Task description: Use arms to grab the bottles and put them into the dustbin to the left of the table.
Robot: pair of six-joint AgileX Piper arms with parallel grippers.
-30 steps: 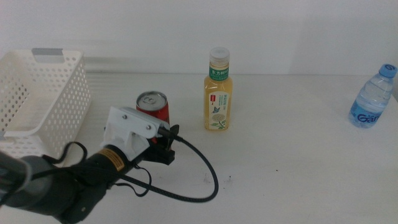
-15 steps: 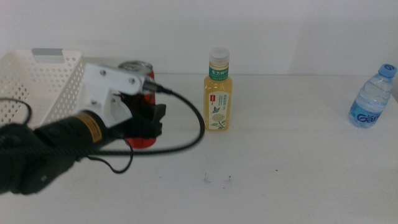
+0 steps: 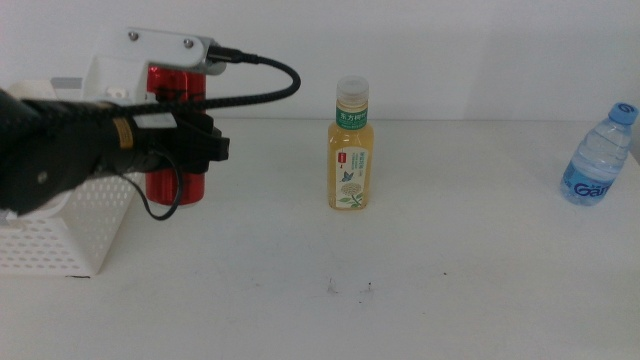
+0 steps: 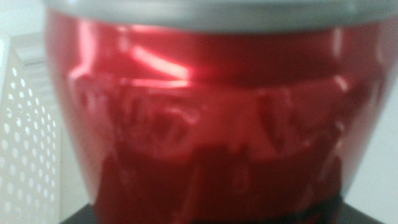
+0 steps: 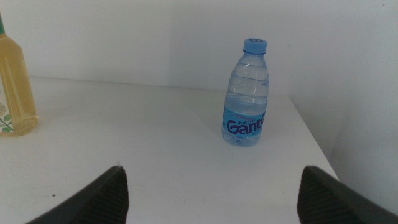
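On my middle camera the left gripper (image 3: 185,150) is clenched around the red soda can (image 3: 176,135) and holds it upright, raised off the table (image 3: 450,260), just at the white dustbin's (image 3: 60,235) 3 o'clock edge. The left wrist camera is filled by the can (image 4: 211,118). My right gripper (image 5: 211,193) has its jaws spread wide apart, with the blue-capped water bottle (image 5: 246,93) at its 12 o'clock and the yellow tea bottle (image 3: 350,145) standing mid-table.

Red soda can (image 4: 211,124) close up, perforated white dustbin (image 4: 25,137) beside.
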